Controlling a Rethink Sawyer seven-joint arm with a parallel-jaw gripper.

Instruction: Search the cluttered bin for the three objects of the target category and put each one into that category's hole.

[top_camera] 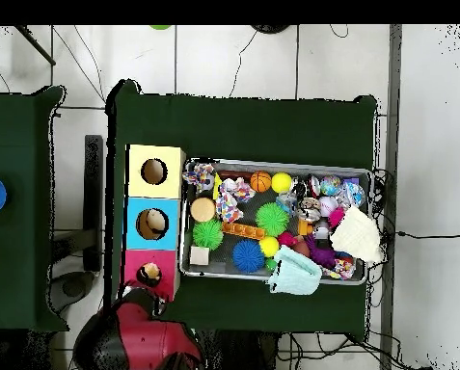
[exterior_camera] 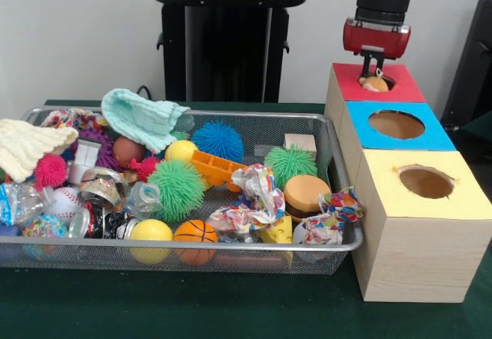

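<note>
Red-topped box point(exterior_camera: 400, 87), orange black-lined basketball point(exterior_camera: 195, 233)

Arm point(exterior_camera: 382, 1): black ribbed cylinder link, glossy red wrist housing, small dark jaws beneath.

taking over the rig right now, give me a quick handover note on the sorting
Gripper: over the red box's hole, with a small orange-and-white soft toy right under it at the hole. Whether it still grips the toy is unclear.
Wire basket: sits beside the row of boxes, still full of clutter.
Done: that one soft toy has reached the red hole.
Left: balls still in the basket include a baseball, a yellow ball and a small basketball.
</note>
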